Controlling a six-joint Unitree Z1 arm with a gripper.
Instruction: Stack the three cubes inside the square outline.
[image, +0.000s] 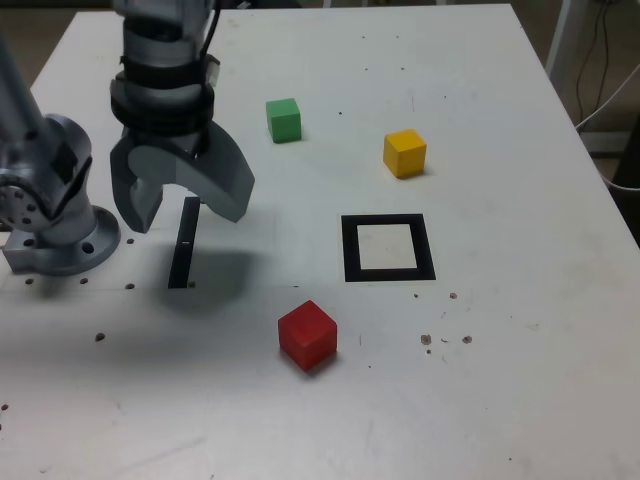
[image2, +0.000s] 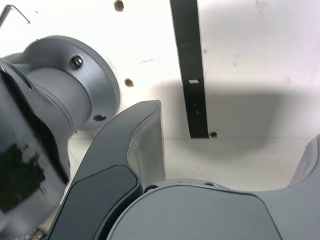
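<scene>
Red cube (image: 307, 334): nearest, loose on bench (image: 500, 400), just outside the square outline (image: 388, 248). Outline: empty. Yellow cube (image: 404, 152), green cube (image: 284, 119): farther back, apart. Claw (image: 185, 205): spread, empty, above the black strip (image: 183, 250). Stacking: not begun; all three cubes remain.

Three cubes are sitting on the table (image: 520, 330): one green cube (image: 284, 119), one yellow cube (image: 404, 152), one red cube (image: 307, 334). One square outline (image: 388, 248) and one black strip (image: 184, 243) are lying there, with one gripper (image: 180, 203) hovering.
</scene>
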